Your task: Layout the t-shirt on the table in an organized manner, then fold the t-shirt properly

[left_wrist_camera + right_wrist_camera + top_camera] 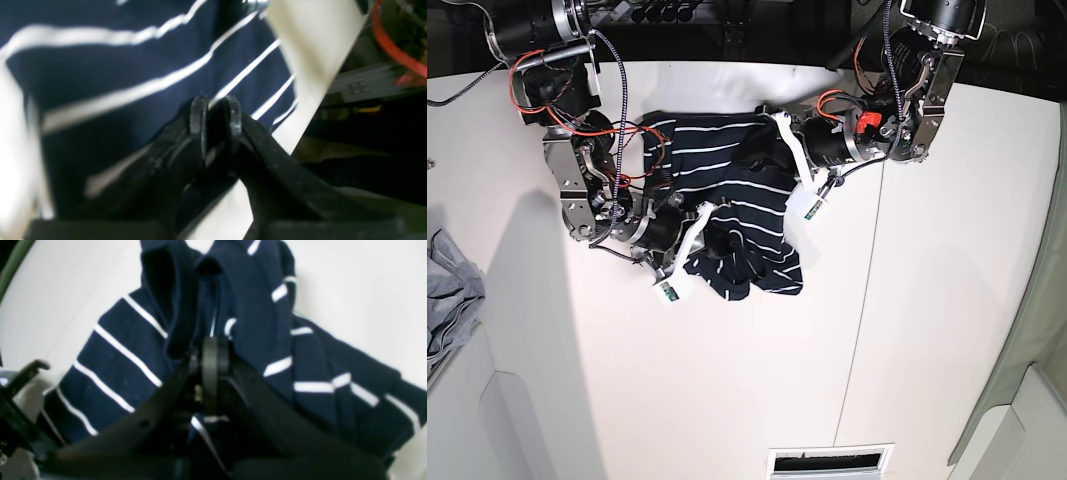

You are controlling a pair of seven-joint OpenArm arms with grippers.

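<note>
I see the shirt (727, 215) bunched on the table (927, 300), near its far edge, between both arms. My right gripper (213, 350) is clamped on a fold of it, jaws pressed together. My left gripper (216, 115) has its jaws slightly apart with dark cloth pinched between them.

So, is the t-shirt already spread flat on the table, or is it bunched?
Bunched. The t-shirt lies crumpled on the table, with folds rising where both grippers pinch it.
</note>
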